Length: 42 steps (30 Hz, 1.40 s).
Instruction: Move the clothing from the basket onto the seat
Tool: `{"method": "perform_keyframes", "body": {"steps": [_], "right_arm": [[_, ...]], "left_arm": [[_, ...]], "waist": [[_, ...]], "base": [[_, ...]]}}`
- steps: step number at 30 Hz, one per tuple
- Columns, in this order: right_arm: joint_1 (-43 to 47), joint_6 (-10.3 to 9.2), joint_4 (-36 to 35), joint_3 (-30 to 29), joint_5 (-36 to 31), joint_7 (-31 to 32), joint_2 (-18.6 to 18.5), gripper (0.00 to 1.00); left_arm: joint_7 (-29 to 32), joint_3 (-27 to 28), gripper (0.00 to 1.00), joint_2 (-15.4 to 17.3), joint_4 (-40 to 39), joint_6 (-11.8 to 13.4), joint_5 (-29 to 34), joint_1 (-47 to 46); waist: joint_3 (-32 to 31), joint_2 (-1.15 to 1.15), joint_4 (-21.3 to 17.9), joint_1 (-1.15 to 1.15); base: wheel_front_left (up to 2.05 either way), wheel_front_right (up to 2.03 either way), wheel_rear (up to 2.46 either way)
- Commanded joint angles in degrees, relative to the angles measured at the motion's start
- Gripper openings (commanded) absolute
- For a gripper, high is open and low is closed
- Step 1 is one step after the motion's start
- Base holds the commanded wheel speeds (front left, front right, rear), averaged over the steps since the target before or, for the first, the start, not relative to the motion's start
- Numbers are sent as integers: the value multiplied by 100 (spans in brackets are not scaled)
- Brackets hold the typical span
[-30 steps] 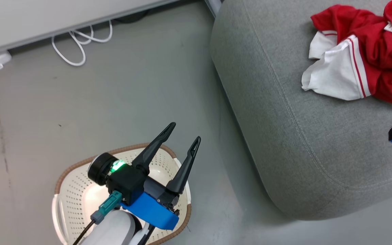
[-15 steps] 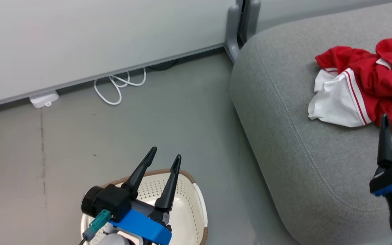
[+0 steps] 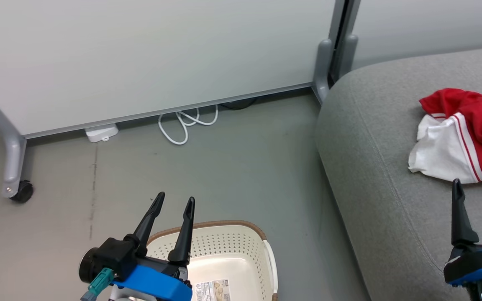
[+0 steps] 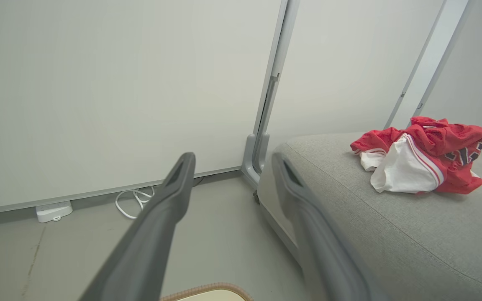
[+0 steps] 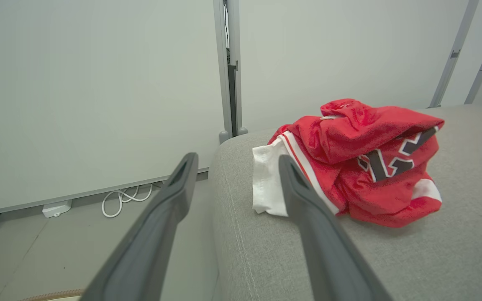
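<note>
Sticker [image 3: 212,290] in the basket [image 3: 228,241] — unreadable; clothing [image 5: 341,138] numerals [image 5: 391,162] folded.

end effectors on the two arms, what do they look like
The left end effector and right end effector each have two long dark tapering fingers with slotted tips on a bright blue mount. The left one's black body carries a round black housing and a teal connector.

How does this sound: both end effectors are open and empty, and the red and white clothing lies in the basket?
Wrong on one point: the clothing lies on the seat, not in the basket, as the head view shows. The left end effector and right end effector are open and empty.
</note>
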Motion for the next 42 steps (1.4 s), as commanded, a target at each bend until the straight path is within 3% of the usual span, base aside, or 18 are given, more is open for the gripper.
{"method": "perform_keyframes", "body": {"steps": [1,20,42], "right_arm": [[163,3,-76,30,-50,1,41,100],[844,3,50,516,237,-228,96,100],[852,3,377,858,240,-489,96,100]], "left_arm": [[-24,88,100,-36,9,-7,42,87],[-21,614,100,-95,357,-7,40,320],[-21,1054,100,-78,673,-7,222,461]], "waist": [[-82,0,140,1],[-438,0,925,1],[-576,0,1036,1]], "base": [[0,0,0],[0,0,0],[0,0,0]]}}
